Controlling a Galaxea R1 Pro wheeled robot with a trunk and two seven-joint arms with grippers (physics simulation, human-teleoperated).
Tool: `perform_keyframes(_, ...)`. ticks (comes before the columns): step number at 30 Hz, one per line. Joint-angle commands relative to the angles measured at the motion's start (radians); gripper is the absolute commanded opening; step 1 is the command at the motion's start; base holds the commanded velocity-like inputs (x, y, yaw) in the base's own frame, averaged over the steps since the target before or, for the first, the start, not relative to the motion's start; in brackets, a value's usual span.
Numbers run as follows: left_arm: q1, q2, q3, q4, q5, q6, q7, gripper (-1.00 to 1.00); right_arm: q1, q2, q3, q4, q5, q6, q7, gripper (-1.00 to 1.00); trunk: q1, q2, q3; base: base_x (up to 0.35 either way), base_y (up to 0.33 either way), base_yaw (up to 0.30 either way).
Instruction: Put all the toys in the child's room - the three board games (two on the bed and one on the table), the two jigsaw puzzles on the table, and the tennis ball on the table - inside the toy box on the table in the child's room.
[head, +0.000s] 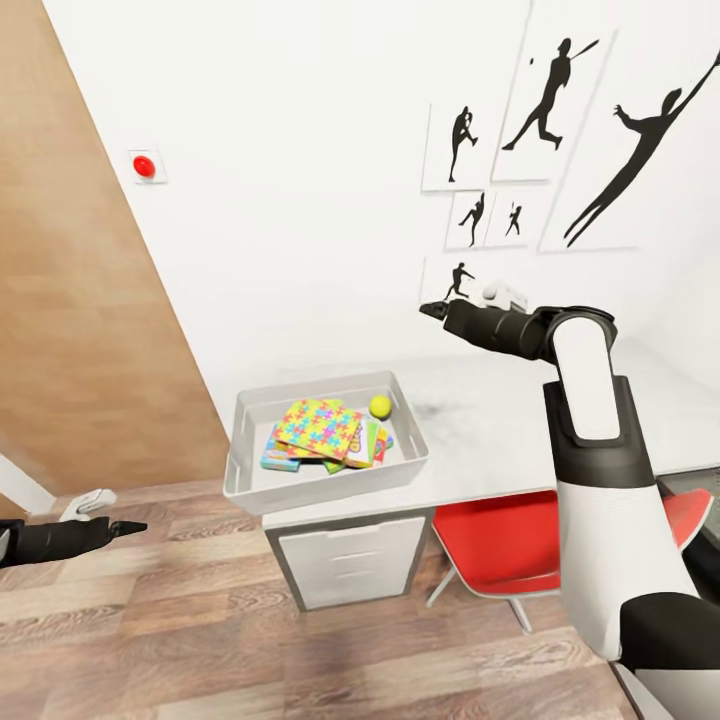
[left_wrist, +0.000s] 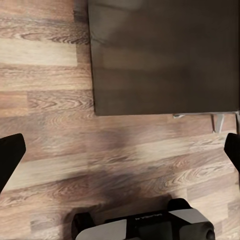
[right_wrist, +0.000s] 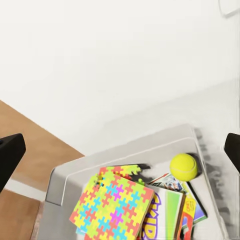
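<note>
The pale grey toy box (head: 250, 478) stands on the left end of the table (head: 500, 420). Inside it a jigsaw puzzle (head: 318, 425) lies on top of board games (head: 368, 447), with the tennis ball (head: 380, 406) in the far corner. My right gripper (head: 432, 310) hovers open above the table, up and to the right of the box. The right wrist view looks down on the toy box (right_wrist: 64, 175), jigsaw puzzle (right_wrist: 112, 210), a board game (right_wrist: 165, 210) and the tennis ball (right_wrist: 183, 166). My left gripper (head: 135, 527) hangs low and open over the floor, left of the table.
A white drawer unit (head: 350, 560) sits under the box end of the table, with a red chair (head: 500, 545) tucked in beside it. A wooden panel (head: 80, 300) fills the left. The wall carries a red button (head: 144, 166) and silhouette pictures (head: 550, 100).
</note>
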Motion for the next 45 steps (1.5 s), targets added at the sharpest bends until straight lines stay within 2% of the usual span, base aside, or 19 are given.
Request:
perform_keyframes(1, -0.001, 0.0, 0.008, -0.001, -0.009, 0.007, -0.005, 1.0, 0.001, -0.001, 0.001, -0.001, -0.009, 0.001, -0.01, 1.0, 0.001, -0.002, 0.0, 0.0, 0.0, -0.08)
perform_keyframes(8, -0.001, 0.0, 0.009, -0.001, -0.009, 0.008, -0.006, 1.0, 0.033, -0.002, 0.0, -0.011, -0.021, 0.001, -0.01, 1.0, 0.001, -0.002, 0.011, -0.051, 0.0, -0.08)
perform_keyframes(16, 0.001, 0.0, 0.01, -0.001, -0.009, 0.009, -0.005, 1.0, 0.114, -0.027, 0.0, -0.038, -0.099, 0.001, -0.01, 1.0, 0.001, -0.002, 0.023, -0.163, 0.0, -0.076)
perform_keyframes(21, 0.001, 0.0, 0.01, -0.001, -0.009, 0.009, -0.005, 1.0, 0.183, -0.051, -0.016, -0.044, -0.189, 0.001, -0.008, 1.0, 0.001, -0.002, 0.031, -0.033, 0.0, -0.04)
perform_keyframes(22, 0.001, 0.0, 0.01, -0.002, -0.009, 0.009, -0.006, 1.0, 0.208, -0.058, -0.033, -0.045, -0.219, 0.001, -0.007, 1.0, 0.001, -0.002, 0.033, -0.011, 0.0, -0.014)
perform_keyframes(24, 0.0, 0.0, 0.01, -0.002, -0.009, 0.009, -0.005, 1.0, 0.231, -0.066, -0.053, -0.046, -0.25, 0.001, -0.006, 1.0, 0.001, -0.002, 0.036, -0.008, 0.0, -0.01)
perform_keyframes(27, 0.001, 0.0, 0.01, -0.002, -0.009, 0.009, -0.005, 1.0, 0.283, -0.092, -0.099, -0.045, -0.332, 0.001, -0.004, 1.0, 0.001, -0.002, 0.041, -0.004, 0.0, -0.004)
perform_keyframes(29, 0.0, 0.0, 0.01, -0.002, -0.009, 0.009, -0.005, 1.0, 0.313, -0.113, -0.112, -0.045, -0.381, 0.001, -0.001, 1.0, 0.001, -0.002, 0.044, -0.002, 0.0, -0.002)
perform_keyframes(31, 0.001, 0.0, 0.01, -0.002, -0.009, 0.009, -0.005, 1.0, 0.332, -0.125, -0.116, -0.046, -0.41, 0.001, 0.004, 1.0, 0.001, -0.002, 0.047, 0.0, 0.0, -0.001)
perform_keyframes(32, 0.001, 0.0, 0.01, -0.002, -0.009, 0.01, -0.005, 1.0, 0.351, -0.136, -0.119, -0.046, -0.434, 0.001, 0.016, 1.0, 0.001, -0.002, 0.049, 0.0, 0.0, 0.0)
perform_keyframes(34, 0.001, 0.0, 0.01, -0.002, -0.009, 0.01, -0.005, 1.0, 0.372, -0.147, -0.122, -0.046, -0.45, 0.001, 0.037, 1.0, 0.001, -0.002, 0.052, 0.0, 0.0, 0.0)
perform_keyframes(35, 0.0, 0.0, 0.01, -0.002, -0.009, 0.01, -0.005, 1.0, 0.396, -0.157, -0.124, -0.046, -0.46, 0.001, 0.068, 1.0, 0.001, -0.002, 0.053, 0.0, 0.0, 0.0)
perform_keyframes(43, 0.001, 0.0, 0.008, -0.002, -0.01, 0.01, -0.004, 1.0, 0.521, -0.212, -0.128, -0.046, -0.473, 0.001, 0.264, 1.0, 0.001, -0.002, 0.066, 0.0, 0.0, 0.0)
perform_keyframes(45, 0.0, -0.001, 0.007, -0.002, -0.011, 0.01, -0.002, 1.0, 0.573, -0.227, -0.128, -0.046, -0.47, 0.001, 0.31, 1.0, 0.001, -0.002, 0.069, 0.0, 0.0, 0.0)
